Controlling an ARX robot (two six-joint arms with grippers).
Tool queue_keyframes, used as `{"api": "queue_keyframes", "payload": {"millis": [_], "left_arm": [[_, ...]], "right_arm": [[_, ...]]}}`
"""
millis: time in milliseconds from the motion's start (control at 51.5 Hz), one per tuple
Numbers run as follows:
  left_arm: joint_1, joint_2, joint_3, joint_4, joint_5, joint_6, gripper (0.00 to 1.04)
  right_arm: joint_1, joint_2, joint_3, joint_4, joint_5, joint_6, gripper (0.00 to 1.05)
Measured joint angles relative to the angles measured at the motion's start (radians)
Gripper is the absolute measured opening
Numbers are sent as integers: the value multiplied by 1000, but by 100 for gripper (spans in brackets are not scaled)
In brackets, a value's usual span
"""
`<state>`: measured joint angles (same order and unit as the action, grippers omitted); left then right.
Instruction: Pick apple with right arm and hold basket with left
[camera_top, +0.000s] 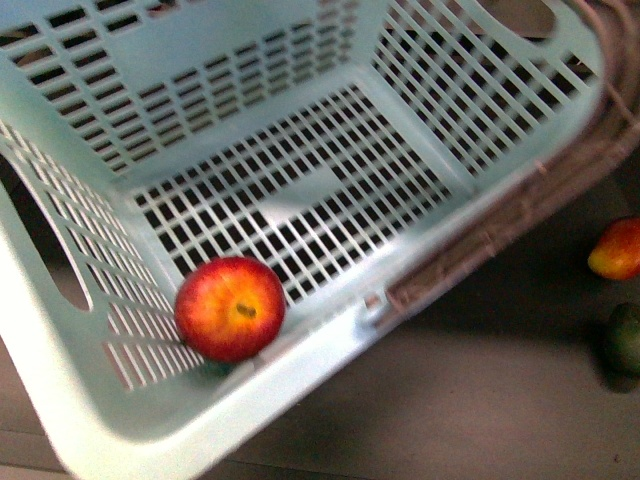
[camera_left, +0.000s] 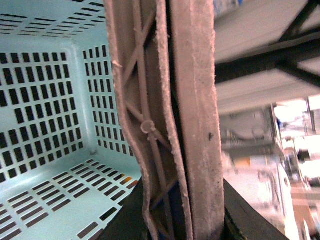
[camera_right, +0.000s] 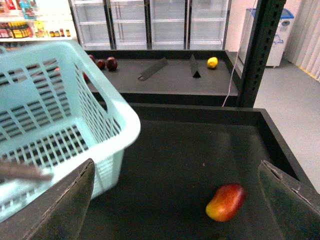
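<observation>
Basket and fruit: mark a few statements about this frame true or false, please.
1. The apple lies inside the basket. True.
2. The right gripper holds the apple. False: it is open and empty.
3. The orange-red fruit lies outside the basket. True.
4. The dark green fruit sits in the basket. False: it lies outside, near the orange-red fruit.
5. The basket's brown handles run between the left gripper's fingers. True.
</observation>
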<state>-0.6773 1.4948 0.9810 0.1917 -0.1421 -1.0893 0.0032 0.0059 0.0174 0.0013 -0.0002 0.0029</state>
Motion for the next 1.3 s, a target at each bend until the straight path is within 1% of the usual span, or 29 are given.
{"api": "queue_keyframes", "payload": {"millis": [19,117,214,311,447,563,622,680,796,894,1068,1302], "left_arm": [[3,-1,0,6,-26,0,18],[29,-1,1,22,-79,10,18],[77,-1,1,34,-71,6,18],[126,-7,-8,44,-54,-39,18],[224,-13,-29,66,-24,-117,18],[349,2,-33,92,-7,-179,18],[385,15,-33,101,-3,-192,18],[436,46,-29,106,4,-212,18],[508,154,4,106,10,-246,18],[535,242,45,105,23,-278,18],[557,356,132,69,38,-360,18],[582,440,225,31,34,-390,18]], "right_arm": [[0,0,0,0,0,0,96],[0,0,0,0,2,0,96],[0,0,0,0,3,0,96],[0,0,0,0,0,0,96],[0,0,0,0,1,0,96],[0,0,0,0,2,0,96],[0,0,0,0,2,0,96],[0,0,0,0,2,0,96],[0,0,0,0,2,0,96],[0,0,0,0,2,0,96],[0,0,0,0,2,0,96],[0,0,0,0,2,0,96]]}}
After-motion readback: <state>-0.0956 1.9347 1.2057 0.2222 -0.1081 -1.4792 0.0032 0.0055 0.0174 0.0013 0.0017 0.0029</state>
